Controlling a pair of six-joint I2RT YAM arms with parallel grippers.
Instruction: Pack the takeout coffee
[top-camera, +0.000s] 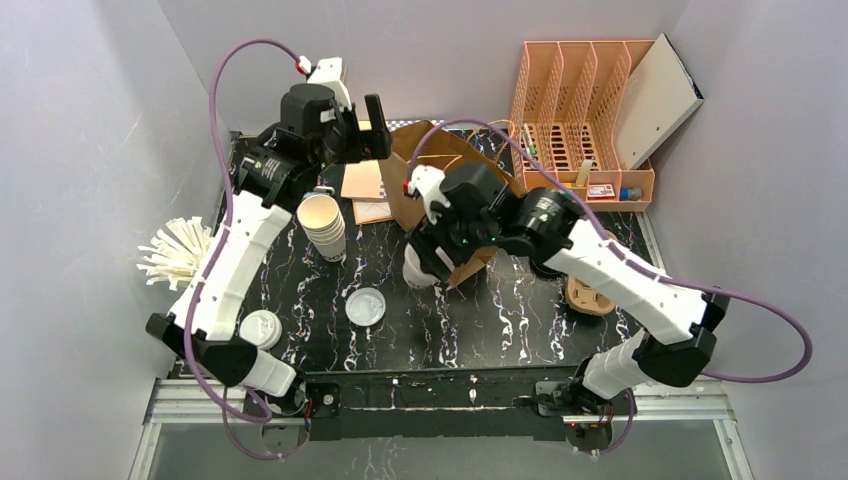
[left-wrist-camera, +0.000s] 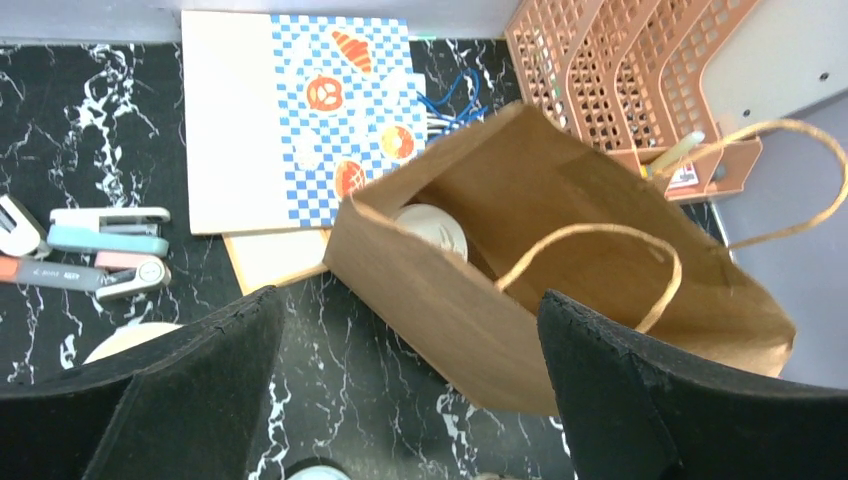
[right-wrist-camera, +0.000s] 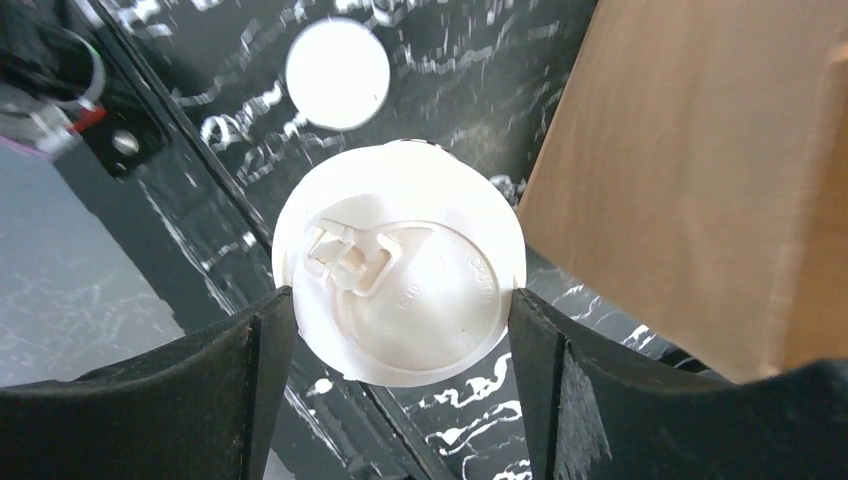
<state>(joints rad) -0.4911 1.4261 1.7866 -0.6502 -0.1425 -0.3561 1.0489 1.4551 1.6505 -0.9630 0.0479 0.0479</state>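
- Overall, the table (top-camera: 500, 320) is a black marbled slab, with both arm bases at its near edge.
- Organizer (top-camera: 575, 110): an orange mesh file rack at the far right corner.
- Bag (left-wrist-camera: 470, 310): brown paper with twine handles. It stands open-mouthed near the table's centre, between the two grippers.
- Left gripper (left-wrist-camera: 410, 320): hangs by the bag's far left corner with its jaws spread wide and nothing between them.
- Right gripper (right-wrist-camera: 400, 300): clamped on the held cup (right-wrist-camera: 400, 260). One finger (right-wrist-camera: 250, 400) presses each side of the lid rim.
- Held cup: upright, lifted off the table, just beside the bag's outer wall, white sip lid on.
- Bagged cup (left-wrist-camera: 432, 228): sits inside the bag against its left wall. Only the white lid shows.
- Lid stack (top-camera: 260, 327): short and white, at the table's near left, beside the left arm.
- Cup stack (top-camera: 322, 225): lidless cream cups, left of the bag.
- Loose lid (top-camera: 366, 305): lies flat on the table, near the held cup.
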